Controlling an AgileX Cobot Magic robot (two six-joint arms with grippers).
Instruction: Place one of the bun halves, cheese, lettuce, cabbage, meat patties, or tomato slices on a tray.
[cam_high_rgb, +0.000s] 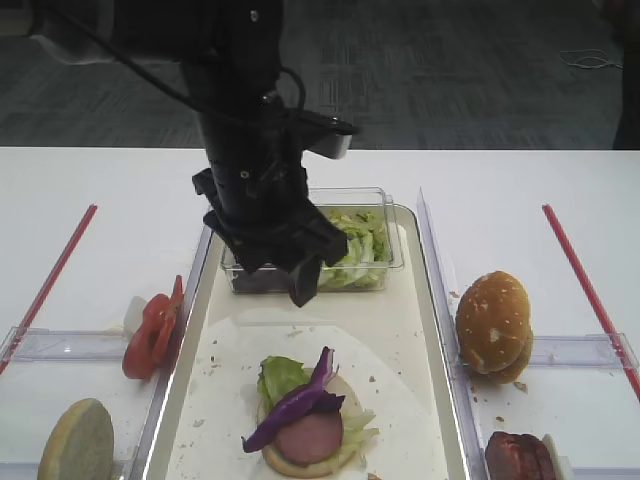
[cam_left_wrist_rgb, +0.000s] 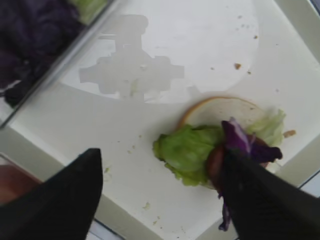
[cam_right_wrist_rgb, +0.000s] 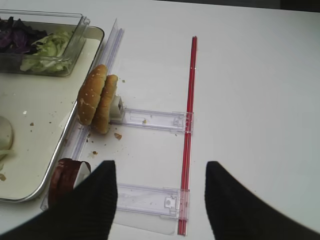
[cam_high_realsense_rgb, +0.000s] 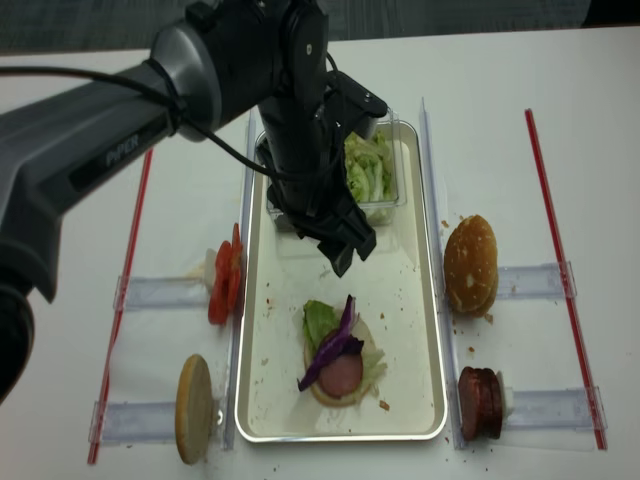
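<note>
On the cream tray (cam_high_rgb: 392, 312) lies a stack: a pale bun half (cam_left_wrist_rgb: 215, 107), green lettuce (cam_high_rgb: 280, 378), a pink meat patty (cam_high_rgb: 312, 435) and a purple cabbage strip (cam_high_rgb: 300, 405) across the top. My left gripper (cam_high_rgb: 278, 275) hangs open and empty above the tray, between the stack and the clear tub (cam_high_rgb: 385, 262). In the left wrist view the left gripper (cam_left_wrist_rgb: 161, 155) has the lettuce (cam_left_wrist_rgb: 187, 150) and cabbage (cam_left_wrist_rgb: 237, 137) below its right finger. My right gripper (cam_right_wrist_rgb: 160, 167) is open and empty facing the table right of the tray.
The tub holds shredded lettuce and dark cabbage. Tomato slices (cam_high_rgb: 150, 335) and a pale bun half (cam_high_rgb: 75, 442) stand in holders left of the tray. Seeded buns (cam_high_rgb: 493, 325) and dark patties (cam_high_rgb: 520, 458) stand on the right. Red strips (cam_high_rgb: 585, 285) edge the work area.
</note>
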